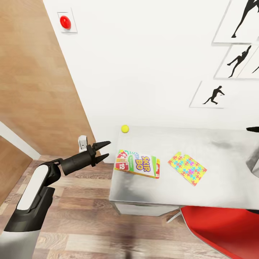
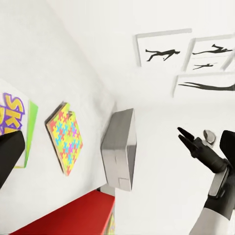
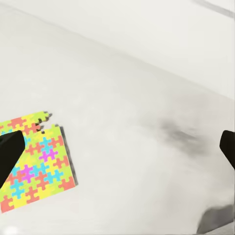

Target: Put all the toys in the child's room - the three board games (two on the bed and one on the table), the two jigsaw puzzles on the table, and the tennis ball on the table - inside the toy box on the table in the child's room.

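Left gripper (image 1: 105, 150) stands at centre left of the head view, fingers parted, nothing held, just off the table (image 1: 223, 180) edge. Board game (image 1: 137, 163) lies close to that edge at frame centre; a careless approach could knock it to the floor. Jigsaw puzzle (image 1: 187, 167) lies thin and flat, likely to slip from a pinch. Tennis ball (image 1: 125, 128) may roll. Right gripper (image 2: 190, 139): fingers wide open, empty.

left arm bent at the elbow, forearm reaching forward and slightly up, left hand (image 1: 103, 150) with fingers spread apart, holding nothing. right hand (image 2: 188, 140) seen from the left wrist cam: raised, fingers parted, nothing between them, black wrist on a white forearm.
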Available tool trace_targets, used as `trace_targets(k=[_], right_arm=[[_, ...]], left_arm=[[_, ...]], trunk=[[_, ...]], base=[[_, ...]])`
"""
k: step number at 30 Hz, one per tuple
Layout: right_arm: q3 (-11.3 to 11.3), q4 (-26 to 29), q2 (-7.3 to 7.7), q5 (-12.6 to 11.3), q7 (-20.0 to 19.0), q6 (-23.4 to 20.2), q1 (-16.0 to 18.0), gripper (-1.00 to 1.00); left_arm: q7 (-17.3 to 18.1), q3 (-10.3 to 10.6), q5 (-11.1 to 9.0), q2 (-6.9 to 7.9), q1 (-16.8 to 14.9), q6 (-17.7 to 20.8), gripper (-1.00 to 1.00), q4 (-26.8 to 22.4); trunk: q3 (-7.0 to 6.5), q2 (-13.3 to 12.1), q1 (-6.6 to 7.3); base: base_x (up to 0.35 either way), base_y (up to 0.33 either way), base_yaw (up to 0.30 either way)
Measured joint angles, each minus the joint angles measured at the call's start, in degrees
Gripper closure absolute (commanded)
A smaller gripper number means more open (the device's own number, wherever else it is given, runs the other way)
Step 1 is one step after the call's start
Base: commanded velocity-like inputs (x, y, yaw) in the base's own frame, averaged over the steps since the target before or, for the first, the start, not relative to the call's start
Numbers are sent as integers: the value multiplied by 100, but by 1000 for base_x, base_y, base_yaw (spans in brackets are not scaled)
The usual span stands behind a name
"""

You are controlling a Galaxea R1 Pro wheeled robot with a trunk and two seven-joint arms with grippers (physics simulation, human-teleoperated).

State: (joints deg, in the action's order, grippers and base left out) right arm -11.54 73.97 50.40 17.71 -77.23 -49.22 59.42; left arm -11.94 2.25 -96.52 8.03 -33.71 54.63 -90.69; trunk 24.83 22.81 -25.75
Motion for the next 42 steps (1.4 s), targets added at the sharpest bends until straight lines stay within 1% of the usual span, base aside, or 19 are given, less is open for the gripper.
trace_targets(k=[2,3,5,6,8,9,11,12,14,15,17,18,20,21,23,24,29,38,42], right_arm=[[-14,42,-196,-36,-363,-478,-77,-100],[-15,43,-200,-34,-370,-483,-77,-100],[-33,95,-432,-62,-651,-743,-197,-100],[-34,96,-437,-59,-656,-746,-197,-100],[-79,165,-690,-91,-839,-934,-379,-100],[-80,166,-695,-89,-842,-937,-381,-100],[-218,243,-957,-128,-956,-1020,-562,-100],[-221,245,-961,-126,-958,-1020,-564,-100],[-439,365,-1245,-163,-1026,-1020,-716,-100],[-442,367,-1250,-161,-1027,-1020,-717,-100],[-672,536,-1556,-172,-1063,-1019,-850,-100],[-676,539,-1561,-170,-1063,-1019,-852,-100],[-869,701,-1852,-159,-1058,-1020,-951,-100],[-872,704,-1856,-157,-1057,-1020,-951,-100],[-1000,812,-2101,-141,-1003,-1020,-1029,-100],[-1002,814,-2104,-140,-1002,-1020,-1030,-100],[-1123,894,-2437,-132,-830,-1021,-1225,-100],[-1170,885,-2702,-138,-725,-1022,-1554,-100],[-1181,658,-2828,-133,-692,-1022,-1637,-100]], left_arm=[[0,0,4,0,0,0,-100,4],[0,0,3,0,0,0,-100,4],[0,4,35,0,-1,0,-100,7],[0,3,35,1,0,0,-100,6],[8,4,128,-2,-1,0,-100,9],[8,3,129,-2,0,0,-100,8],[25,3,263,-4,0,0,-100,10],[25,2,264,-4,0,-1,-100,9],[36,5,392,-7,0,-1,-100,12],[36,5,392,-7,0,-1,-100,12],[43,6,485,-10,0,-1,-100,15],[43,6,485,-10,0,-1,-100,15],[48,7,545,-12,0,-1,-100,19],[48,7,545,-12,0,-1,-100,19],[50,8,586,-14,0,-1,-100,26],[50,8,586,-14,0,-1,-100,26],[46,11,633,-13,0,-1,-100,33],[8,7,743,-5,3,-5,-100,37],[-7,0,931,-2,27,-5,-100,41]], trunk=[[0,-1,-1],[0,0,0],[0,-1,-1],[0,0,0],[0,-1,-1],[0,0,0],[0,0,-1],[0,0,0],[0,0,0],[0,0,0],[0,0,0],[0,0,0],[0,0,0],[0,0,0],[0,0,0],[0,0,0],[0,0,0],[0,0,0],[0,0,0]], base=[[0,264,0],[0,269,0],[0,254,0],[0,221,0],[0,177,0],[0,142,0],[0,113,0],[0,91,0],[0,73,0],[0,58,0],[0,46,0],[0,37,0],[0,30,0],[0,24,0],[0,19,0],[0,15,0],[0,10,0],[0,4,0],[0,1,0]])
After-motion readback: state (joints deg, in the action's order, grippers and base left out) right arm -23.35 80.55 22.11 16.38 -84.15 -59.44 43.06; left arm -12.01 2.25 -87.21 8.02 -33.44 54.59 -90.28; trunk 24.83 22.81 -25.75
